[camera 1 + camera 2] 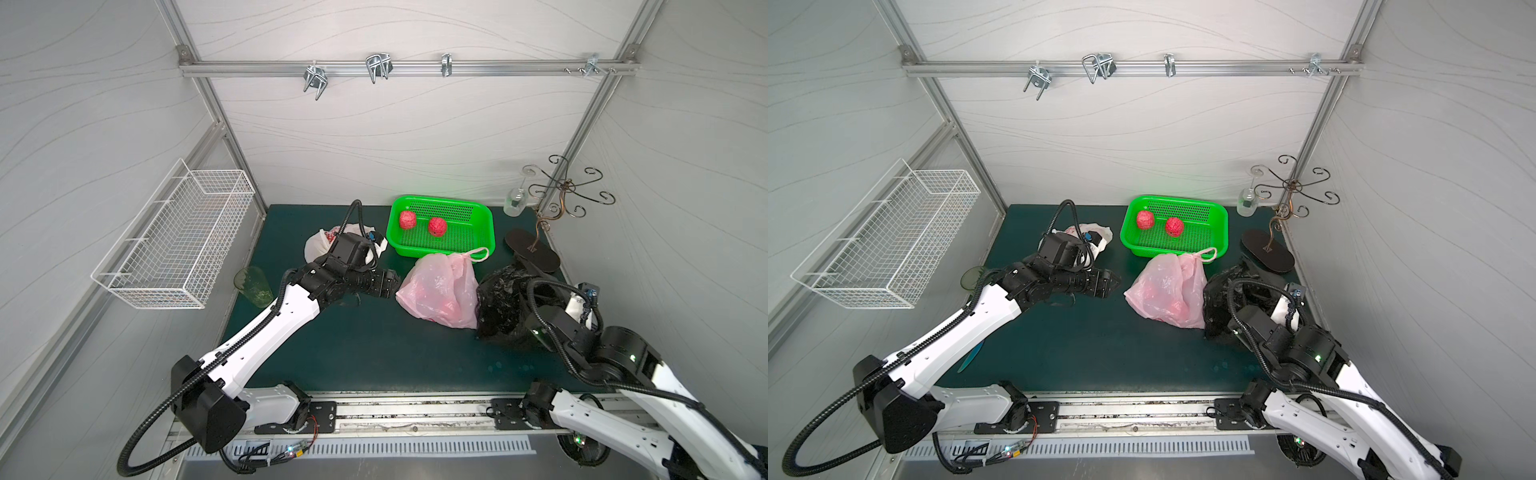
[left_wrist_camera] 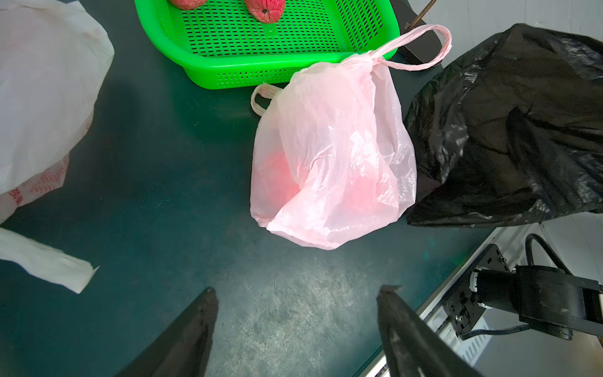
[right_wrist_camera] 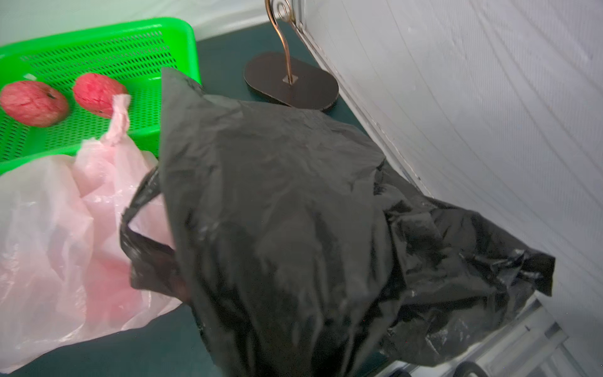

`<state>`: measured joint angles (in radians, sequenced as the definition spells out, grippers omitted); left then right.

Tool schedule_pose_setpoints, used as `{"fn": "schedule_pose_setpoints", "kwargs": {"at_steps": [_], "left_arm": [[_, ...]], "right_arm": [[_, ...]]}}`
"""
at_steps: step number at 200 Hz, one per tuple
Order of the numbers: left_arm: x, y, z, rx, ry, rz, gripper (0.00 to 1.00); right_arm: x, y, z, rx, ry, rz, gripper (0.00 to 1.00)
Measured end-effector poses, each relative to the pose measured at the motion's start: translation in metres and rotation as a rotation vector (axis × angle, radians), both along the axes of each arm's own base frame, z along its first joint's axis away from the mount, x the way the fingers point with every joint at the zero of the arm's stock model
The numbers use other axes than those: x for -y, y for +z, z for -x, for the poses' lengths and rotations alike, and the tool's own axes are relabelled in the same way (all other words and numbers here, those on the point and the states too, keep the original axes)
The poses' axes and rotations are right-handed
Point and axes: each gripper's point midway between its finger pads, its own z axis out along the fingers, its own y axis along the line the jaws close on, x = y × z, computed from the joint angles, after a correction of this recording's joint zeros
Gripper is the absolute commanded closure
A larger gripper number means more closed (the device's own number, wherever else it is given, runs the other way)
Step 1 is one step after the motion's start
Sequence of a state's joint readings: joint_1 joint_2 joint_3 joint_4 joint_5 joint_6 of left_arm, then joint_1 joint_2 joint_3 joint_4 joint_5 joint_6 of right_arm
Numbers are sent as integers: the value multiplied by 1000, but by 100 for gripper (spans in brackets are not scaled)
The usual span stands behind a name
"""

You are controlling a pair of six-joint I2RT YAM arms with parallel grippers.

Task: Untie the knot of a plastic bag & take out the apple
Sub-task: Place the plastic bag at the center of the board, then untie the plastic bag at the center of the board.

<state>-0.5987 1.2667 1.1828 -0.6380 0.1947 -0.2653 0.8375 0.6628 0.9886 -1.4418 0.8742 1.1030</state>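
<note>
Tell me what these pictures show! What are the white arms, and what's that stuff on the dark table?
They are two robot arms with pinching jaws. Two pictures look down from above; two come from little cameras on the arms' wrists. On the table lie a knotted pink bag with something red inside, a black bag, a white bag, and a green basket holding two red apples. The left arm has open, empty jaws aimed at the pink bag. The right arm has shut jaws, seemingly gripping the black bag, which hides them.
</note>
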Motion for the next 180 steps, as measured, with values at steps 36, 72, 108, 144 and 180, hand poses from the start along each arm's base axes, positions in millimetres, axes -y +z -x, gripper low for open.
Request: {"fn": "schedule_pose_setpoints", "kwargs": {"at_steps": [36, 72, 108, 144, 180], "left_arm": [[-1, -7, 3, -17, -3, -7, 21], [0, -17, 6, -42, -12, -13, 21], [9, -31, 4, -101, -39, -15, 21], [32, -36, -18, -141, -80, -22, 20], [67, -30, -51, -125, -134, -31, 20]], "right_arm": [[-5, -43, 9, -95, -16, -96, 79], [-19, -39, 9, -116, 73, -135, 37], [-29, 8, 2, -39, 171, -156, 30], [-34, 43, -6, 9, 246, -117, 29], [-33, 75, -11, 66, 292, -65, 29]]}}
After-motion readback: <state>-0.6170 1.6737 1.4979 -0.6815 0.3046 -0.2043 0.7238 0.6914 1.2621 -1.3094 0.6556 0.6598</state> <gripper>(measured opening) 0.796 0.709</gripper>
